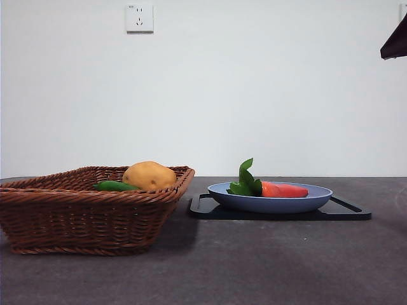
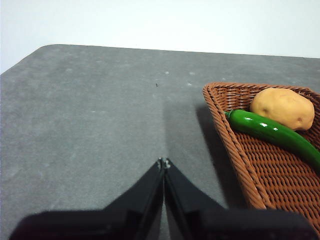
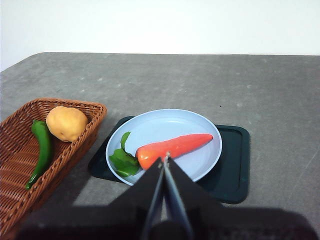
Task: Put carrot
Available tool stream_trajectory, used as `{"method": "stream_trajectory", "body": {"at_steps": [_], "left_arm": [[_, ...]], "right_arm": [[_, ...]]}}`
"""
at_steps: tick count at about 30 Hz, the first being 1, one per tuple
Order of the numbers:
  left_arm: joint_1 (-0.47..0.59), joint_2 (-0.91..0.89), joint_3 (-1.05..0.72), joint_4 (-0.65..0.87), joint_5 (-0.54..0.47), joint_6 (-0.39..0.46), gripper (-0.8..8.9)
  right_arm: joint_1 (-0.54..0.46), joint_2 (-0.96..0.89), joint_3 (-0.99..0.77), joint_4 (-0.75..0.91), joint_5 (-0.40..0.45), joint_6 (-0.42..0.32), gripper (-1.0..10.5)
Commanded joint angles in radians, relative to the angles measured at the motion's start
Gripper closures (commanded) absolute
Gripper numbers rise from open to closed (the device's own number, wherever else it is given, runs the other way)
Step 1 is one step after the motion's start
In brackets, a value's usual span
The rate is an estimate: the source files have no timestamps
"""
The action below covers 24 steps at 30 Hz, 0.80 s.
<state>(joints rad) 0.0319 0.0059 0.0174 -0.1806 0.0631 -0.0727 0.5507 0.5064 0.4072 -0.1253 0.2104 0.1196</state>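
1. Front view. One carrot (image 1: 283, 189) lies on one blue plate (image 1: 318, 198), leaves toward the basket, tapered end pointing away from it. The plate sits on one black tray (image 1: 351, 210) on the grey desk (image 1: 254, 267). Just beside the tray stands one wicker basket (image 1: 82, 219), holding one potato (image 1: 149, 175) and one green pepper (image 1: 116, 186). One dark arm tip shows at a top corner (which arm it is cannot be told from here). One wall socket (image 1: 139, 18) is on the wall behind.

2. Left wrist view. The left gripper (image 2: 164, 163) is clenched on nothing, jaws meeting tip to tip over bare desk. The basket rim, potato and pepper appear to one side. No carrot shows.

3. Right wrist view. The right gripper (image 3: 165, 160) is likewise clenched and empty, held back from the plate, its tips only overlapping the carrot's thick end in this view, close to where the leaves join. The carrot's long axis runs crosswise to the line where the jaws meet, slightly slanted. The plate, tray and basket all show, one of each.

4. Judgement. The right arm is the nearer one by far. The carrot is not yet grasped; the jaws would have to part before descending. The basket looks the likely destination (the task names none).
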Motion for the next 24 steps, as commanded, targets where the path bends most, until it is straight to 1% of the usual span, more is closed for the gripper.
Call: {"method": "stream_trajectory", "body": {"at_steps": [1,6,7,8,11,13,15,16,18,20,24], "left_arm": [[0.002,-0.005,-0.011,0.008,0.004,-0.010,8.05],[0.002,-0.005,-0.011,0.008,0.004,-0.010,8.05],[0.002,-0.005,-0.011,0.008,0.004,-0.010,8.05],[0.002,-0.005,-0.011,0.008,0.004,-0.010,8.05],[0.002,-0.005,-0.011,0.008,0.004,-0.010,8.05],[0.002,-0.005,-0.011,0.008,0.004,-0.010,8.05],[0.002,-0.005,-0.011,0.008,0.004,-0.010,8.05],[0.002,-0.005,-0.011,0.008,0.004,-0.010,8.05],[0.002,-0.005,-0.011,0.008,0.004,-0.010,8.05],[0.002,-0.005,-0.011,0.008,0.003,-0.010,8.05],[0.002,-0.005,-0.011,0.008,0.004,-0.010,8.05]], "right_arm": [[0.007,0.002,0.006,0.013,0.006,0.010,9.4],[0.007,0.002,0.006,0.013,0.006,0.008,9.4],[0.007,0.002,0.006,0.013,0.009,-0.024,9.4],[0.007,0.000,0.006,0.015,0.013,-0.076,9.4],[0.005,-0.045,0.006,-0.016,0.033,-0.135,9.4],[-0.009,-0.095,-0.003,-0.034,0.029,-0.183,9.4],[-0.042,-0.150,-0.033,-0.027,0.023,-0.190,9.4],[-0.067,-0.183,-0.056,-0.027,0.019,-0.180,9.4],[-0.124,-0.244,-0.105,-0.026,-0.036,-0.151,9.4],[-0.200,-0.306,-0.161,-0.026,-0.119,-0.130,9.4],[-0.337,-0.375,-0.251,-0.019,-0.266,-0.122,9.4]]}}
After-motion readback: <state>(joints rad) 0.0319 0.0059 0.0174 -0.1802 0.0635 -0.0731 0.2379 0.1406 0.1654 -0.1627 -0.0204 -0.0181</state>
